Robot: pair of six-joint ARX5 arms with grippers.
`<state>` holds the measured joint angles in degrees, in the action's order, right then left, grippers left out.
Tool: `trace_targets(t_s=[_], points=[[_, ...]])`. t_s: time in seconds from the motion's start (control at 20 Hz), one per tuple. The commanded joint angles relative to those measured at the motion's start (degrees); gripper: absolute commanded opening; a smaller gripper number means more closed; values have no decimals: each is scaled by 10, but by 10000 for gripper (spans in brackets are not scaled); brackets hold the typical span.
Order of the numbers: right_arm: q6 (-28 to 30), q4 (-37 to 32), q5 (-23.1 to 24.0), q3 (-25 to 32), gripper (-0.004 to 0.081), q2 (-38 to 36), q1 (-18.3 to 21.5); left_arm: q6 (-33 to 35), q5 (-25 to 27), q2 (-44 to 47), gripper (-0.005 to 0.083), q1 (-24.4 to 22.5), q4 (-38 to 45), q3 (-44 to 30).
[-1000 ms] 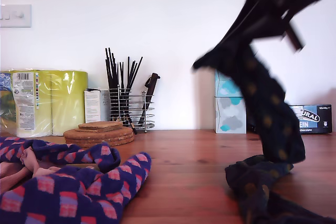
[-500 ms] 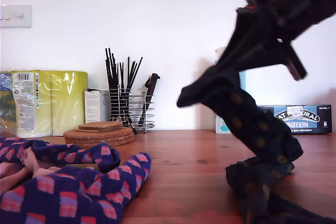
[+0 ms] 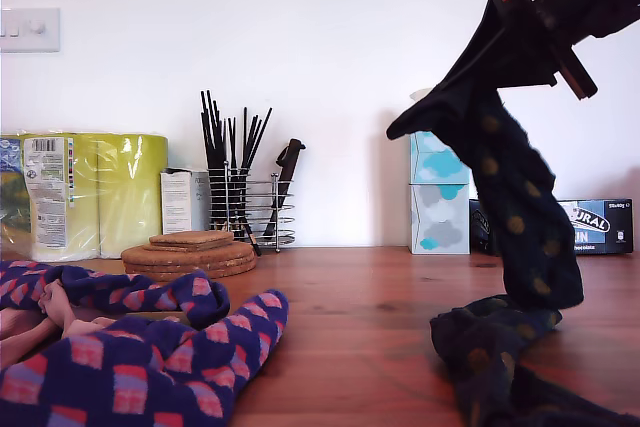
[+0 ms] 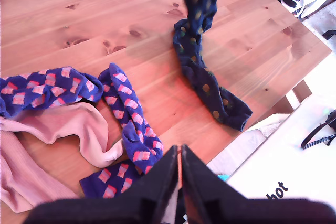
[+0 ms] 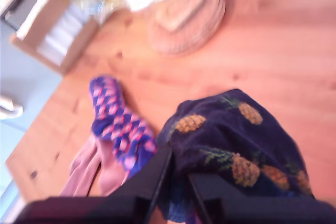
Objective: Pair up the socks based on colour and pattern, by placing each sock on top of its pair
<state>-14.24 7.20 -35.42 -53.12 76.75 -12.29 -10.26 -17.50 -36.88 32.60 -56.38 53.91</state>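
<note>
Wooden table [image 3: 370, 317] under a plain white wall, seen low from the exterior view.

At that view's left: yellow-wrapped paper rolls [image 3: 95, 192], a stack of cork mats [image 3: 190, 255], and a wire holder of dark sticks [image 3: 245, 192].

Lower left of the exterior view: a navy sock with pink-orange patches [image 3: 150, 367] lies flat in the foreground, its long axis running from the near edge toward the table's middle, toe end pointing to the view's right. A second patched navy sock [image 3: 110, 290] lies behind it, bunched. Pale pink socks [image 4: 58, 129] lie crumpled against both (only a sliver shows in the exterior view).

Right of centre: a patterned tissue box [image 3: 438, 202] and a dark printed carton [image 3: 600, 225] stand at the wall.

At the exterior view's right: my second gripper [image 5: 178, 182] is clamped on a near-black sock [image 3: 510, 197], which hangs nearly vertical, long axis up-down, its lower end touching the table. Its brownish dots resolve as small pineapples in the second wrist view. Beneath it a matching dark sock [image 4: 207, 85] lies stretched on the wood, its toe at the table edge.

My first gripper [image 4: 179, 182] has its fingers pressed together, holding nothing, above the patched socks.
</note>
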Motion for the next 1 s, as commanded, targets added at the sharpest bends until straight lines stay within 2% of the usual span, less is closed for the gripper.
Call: trace_targets(t_s=[0.0, 0.2, 0.5, 0.6, 0.7, 0.8, 0.95], points=[[-13, -27, 0, 0, -12, 4, 1, 2, 0, 1, -21, 2, 2, -9], [-25, -73, 1, -8, -12, 34, 1, -3, 0, 1, -21, 2, 2, -9], [-21, -85, -3, -16, -12, 83, 12, -9, 0, 1, -21, 2, -11, -9], [-26, -81, -31, -17, -12, 84, 12, -9, 0, 1, -21, 2, -10, -9], [-45, -59, -67, -17, -12, 81, 12, -9, 0, 1, -21, 2, -10, -9], [-40, -5, -92, -17, -12, 73, 0, -9, 0, 1, -21, 2, -10, -9], [-10, 90, -96, -17, -12, 38, -24, -9, 0, 1, -21, 2, -11, -9]])
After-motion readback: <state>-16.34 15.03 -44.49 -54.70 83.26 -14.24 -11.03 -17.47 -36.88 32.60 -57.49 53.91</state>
